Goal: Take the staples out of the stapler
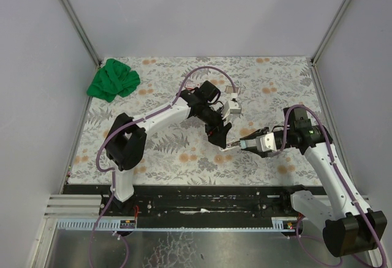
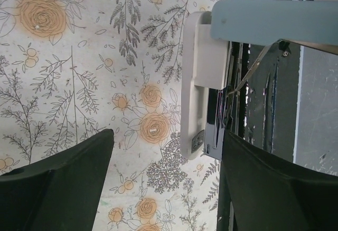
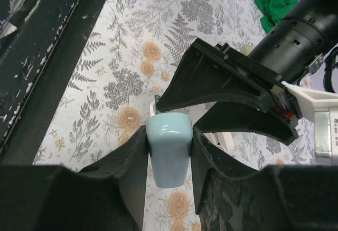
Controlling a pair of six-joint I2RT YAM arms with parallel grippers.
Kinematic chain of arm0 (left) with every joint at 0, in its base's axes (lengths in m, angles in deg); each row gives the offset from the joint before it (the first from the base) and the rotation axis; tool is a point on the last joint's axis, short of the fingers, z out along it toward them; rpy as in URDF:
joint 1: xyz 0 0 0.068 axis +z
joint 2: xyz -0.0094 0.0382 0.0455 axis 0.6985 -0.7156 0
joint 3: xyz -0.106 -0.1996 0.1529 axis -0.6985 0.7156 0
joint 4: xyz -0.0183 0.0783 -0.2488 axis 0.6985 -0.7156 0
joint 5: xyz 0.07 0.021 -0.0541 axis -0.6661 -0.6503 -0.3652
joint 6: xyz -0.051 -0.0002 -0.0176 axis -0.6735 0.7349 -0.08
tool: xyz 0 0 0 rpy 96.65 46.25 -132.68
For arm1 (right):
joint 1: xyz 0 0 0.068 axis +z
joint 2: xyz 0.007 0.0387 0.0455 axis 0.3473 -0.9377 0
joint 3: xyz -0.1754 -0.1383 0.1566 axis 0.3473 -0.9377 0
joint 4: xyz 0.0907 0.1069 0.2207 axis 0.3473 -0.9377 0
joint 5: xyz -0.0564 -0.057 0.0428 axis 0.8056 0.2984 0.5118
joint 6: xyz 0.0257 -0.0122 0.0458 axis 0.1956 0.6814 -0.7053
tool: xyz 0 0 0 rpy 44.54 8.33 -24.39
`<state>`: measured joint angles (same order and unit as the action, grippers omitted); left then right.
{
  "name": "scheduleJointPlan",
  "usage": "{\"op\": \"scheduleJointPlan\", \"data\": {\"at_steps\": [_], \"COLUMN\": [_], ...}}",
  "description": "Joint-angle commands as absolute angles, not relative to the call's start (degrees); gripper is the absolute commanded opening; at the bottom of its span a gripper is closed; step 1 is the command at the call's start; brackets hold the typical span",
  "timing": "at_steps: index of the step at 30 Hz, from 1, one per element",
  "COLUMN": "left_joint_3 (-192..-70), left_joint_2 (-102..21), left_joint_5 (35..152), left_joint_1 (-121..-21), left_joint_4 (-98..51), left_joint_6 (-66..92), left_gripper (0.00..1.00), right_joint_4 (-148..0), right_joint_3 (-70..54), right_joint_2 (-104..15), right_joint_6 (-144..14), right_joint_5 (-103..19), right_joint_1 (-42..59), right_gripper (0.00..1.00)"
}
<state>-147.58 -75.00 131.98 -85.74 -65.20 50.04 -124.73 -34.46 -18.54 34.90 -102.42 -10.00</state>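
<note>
The right gripper (image 3: 169, 133) is closed on the light-blue top (image 3: 168, 149) of the stapler (image 2: 203, 78), with one finger pressed against each side of it. In the left wrist view this top stands lifted away from the white body, so the dark magazine (image 2: 215, 131) along the body lies exposed. The staples themselves cannot be made out there – the channel is too dark and narrow. The left gripper (image 2: 168, 136) is open, its black fingers (image 2: 63, 189) wide apart, and the end of the stapler lies just between the tips. Both grippers meet near the middle of the flowered tablecloth (image 1: 165, 152). A green cloth (image 1: 113, 79) lies in the far left corner – well apart.
</note>
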Motion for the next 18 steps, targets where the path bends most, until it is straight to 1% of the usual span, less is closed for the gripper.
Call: {"op": "scheduleJointPlan", "data": {"at_steps": [1,9,18], "left_joint_3": [-148.22,-147.69,-147.48], "left_joint_2": [-76.18,-76.32,-76.10], "left_joint_5": [134.00,134.46,134.89], "left_joint_1": [-85.79,-85.79,-85.81], "left_joint_4": [-69.66,-69.75,-69.80], "left_joint_6": [52.75,53.13,53.39], "left_gripper": [0.79,0.76,0.74], "right_joint_4": [-124.16,-127.32,-131.90], "right_joint_3": [-29.52,-27.88,-25.61], "right_joint_2": [-18.10,-18.73,-19.56], "right_joint_6": [38.09,39.72,42.06], "right_joint_5": [-109.37,-113.61,-121.31], "right_joint_1": [-10.82,-12.03,-13.69], "right_gripper": [0.00,0.00,0.00]}}
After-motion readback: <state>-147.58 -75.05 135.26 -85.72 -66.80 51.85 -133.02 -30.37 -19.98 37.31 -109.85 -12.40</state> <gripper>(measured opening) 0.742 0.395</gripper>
